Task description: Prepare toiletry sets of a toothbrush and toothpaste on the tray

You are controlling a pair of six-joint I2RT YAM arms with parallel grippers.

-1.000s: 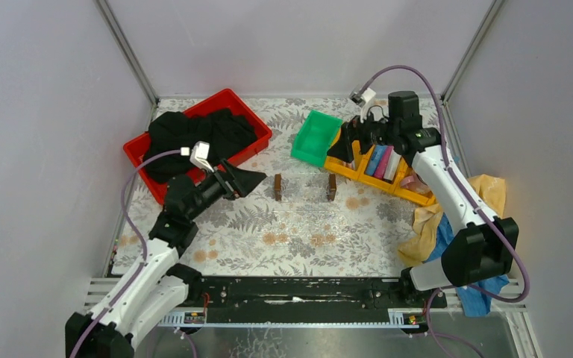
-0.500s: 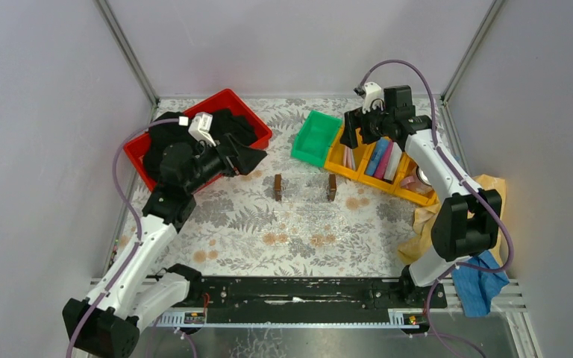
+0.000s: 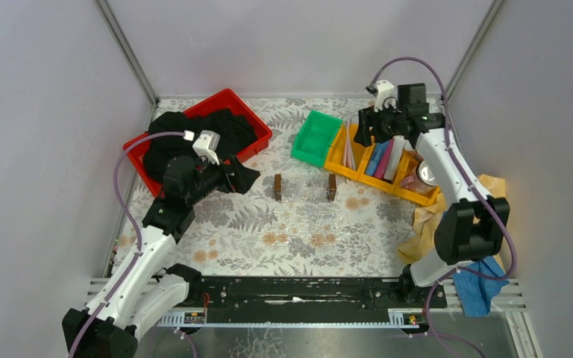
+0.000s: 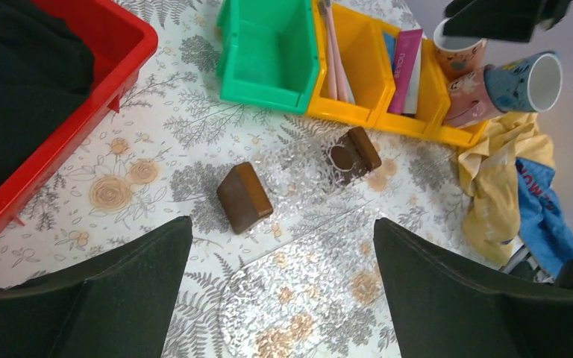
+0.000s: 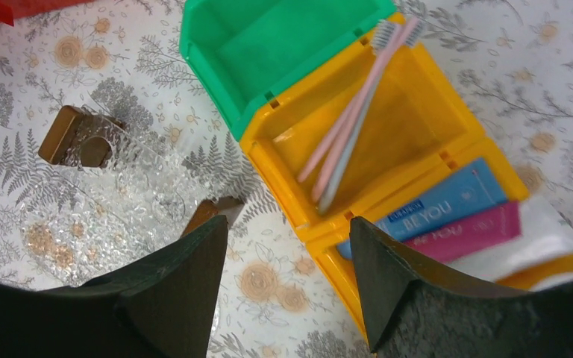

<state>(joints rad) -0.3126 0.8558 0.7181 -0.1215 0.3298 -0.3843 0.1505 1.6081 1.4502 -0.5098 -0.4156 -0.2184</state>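
Thin pale pink and pale blue toothbrushes (image 5: 351, 123) lie in the first yellow bin (image 5: 283, 149). The blue (image 5: 448, 205), magenta (image 5: 477, 231) and white (image 5: 559, 231) toothpaste tubes lie in the bin beside it. My right gripper (image 5: 287, 224) hovers open and empty over the yellow bins; it also shows in the top view (image 3: 362, 134). The mugs (image 4: 526, 78) lie at the row's right end. The clear tray (image 4: 306, 283) with two brown blocks (image 4: 244, 196) sits mid-table. My left gripper (image 4: 280, 231) is open and empty to the left of it.
A green bin (image 3: 317, 138) stands left of the yellow bins. A red bin (image 3: 250, 112) full of black cloth sits at the back left, close behind my left arm. Yellow (image 3: 425, 224) and blue (image 3: 477, 287) cloths lie at the right edge.
My right gripper has shifted right and back along the yellow bins. My left gripper swung up toward the red bin, then came back down toward the tray's left block.
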